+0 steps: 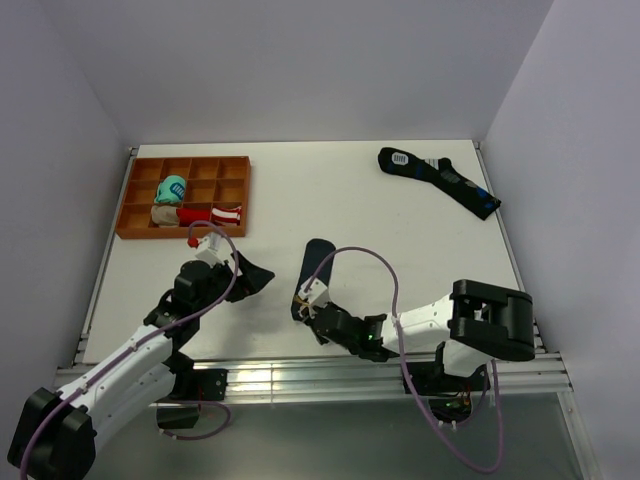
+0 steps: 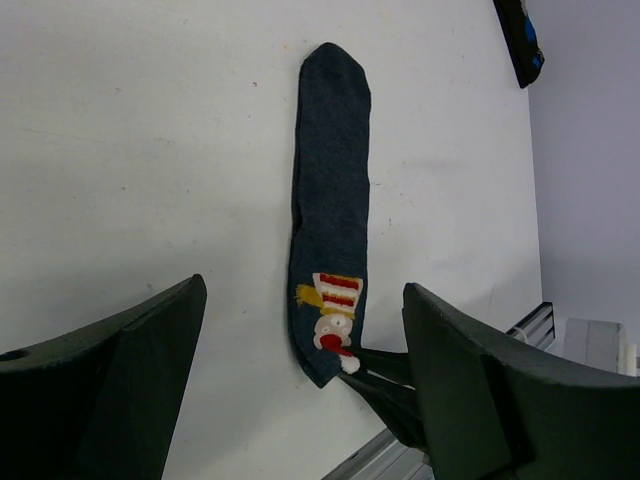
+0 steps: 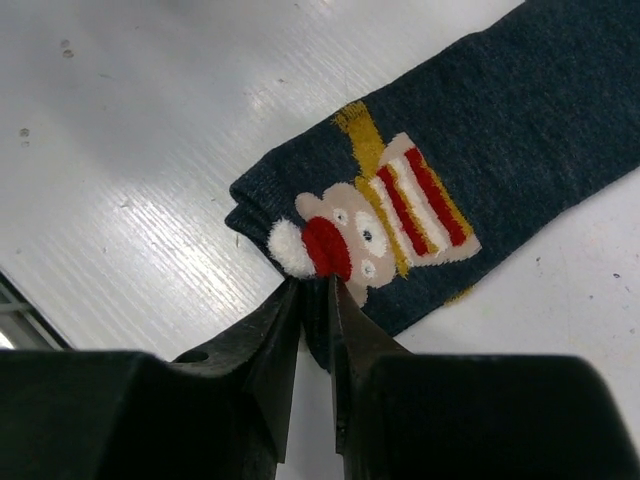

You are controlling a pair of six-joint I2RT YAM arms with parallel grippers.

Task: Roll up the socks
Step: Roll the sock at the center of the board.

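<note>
The socks (image 1: 314, 268) lie flat on the white table as a dark navy oblong, with the red-white-yellow patch at the near end. They also show in the left wrist view (image 2: 330, 200) and the right wrist view (image 3: 520, 110). My right gripper (image 1: 303, 303) is shut on the near edge of the socks beside the patch (image 3: 312, 285). Its fingers (image 2: 385, 375) show in the left wrist view, touching that end. My left gripper (image 1: 258, 278) is open and empty, just left of the socks and above the table (image 2: 305, 290).
An orange divided tray (image 1: 190, 160) at the back left holds a teal bundle (image 1: 172, 188), a beige bundle (image 1: 165, 214) and a red-white bundle (image 1: 215, 215). A longer dark sock with blue marks (image 1: 440, 180) lies at the back right. The table's metal front rail (image 1: 300, 375) is close to the right gripper.
</note>
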